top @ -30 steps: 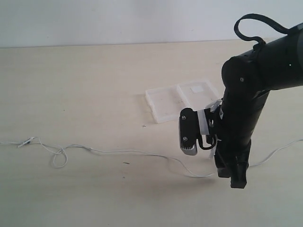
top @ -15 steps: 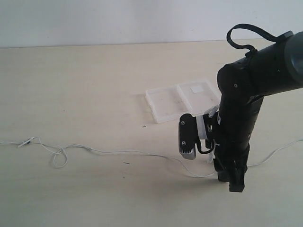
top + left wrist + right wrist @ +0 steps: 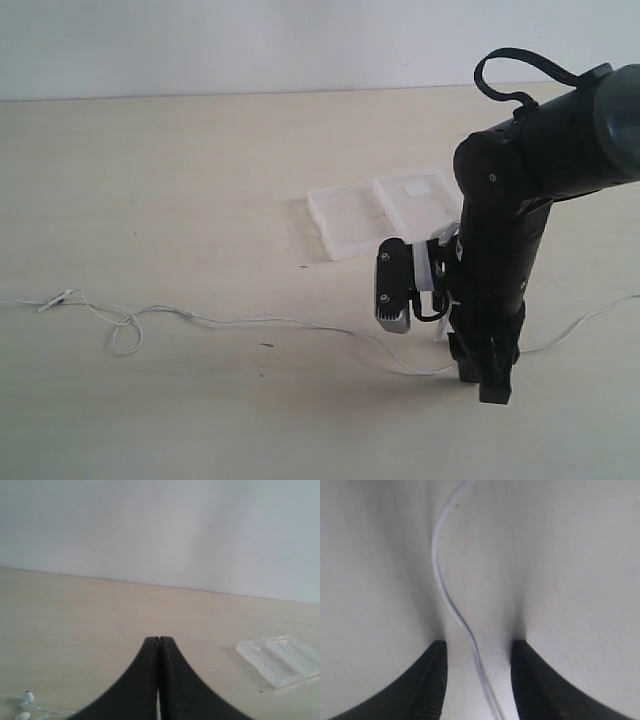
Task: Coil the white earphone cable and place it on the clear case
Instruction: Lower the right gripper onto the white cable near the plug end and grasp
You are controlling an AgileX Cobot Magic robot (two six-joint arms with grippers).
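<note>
The white earphone cable (image 3: 250,321) lies stretched across the table, with a small loop (image 3: 126,330) near its left end, and it runs off the right edge. The clear case (image 3: 385,211) lies open and flat behind it. My right gripper (image 3: 492,385) points down at the table over the cable's right part. In the right wrist view its jaws (image 3: 479,647) are open with the cable (image 3: 442,587) lying between them, touching neither finger. My left gripper (image 3: 159,639) is shut with nothing in it. Its view shows the earbuds (image 3: 27,697) and the case (image 3: 282,659).
The right arm's black body (image 3: 520,190) and its wrist camera (image 3: 393,285) stand in front of the case's right half. A thick black robot cable (image 3: 510,70) loops above the arm. A pale wall runs along the table's far edge.
The right arm has shifted a little to the left and lower over the cable. The cable and the case have not moved.
</note>
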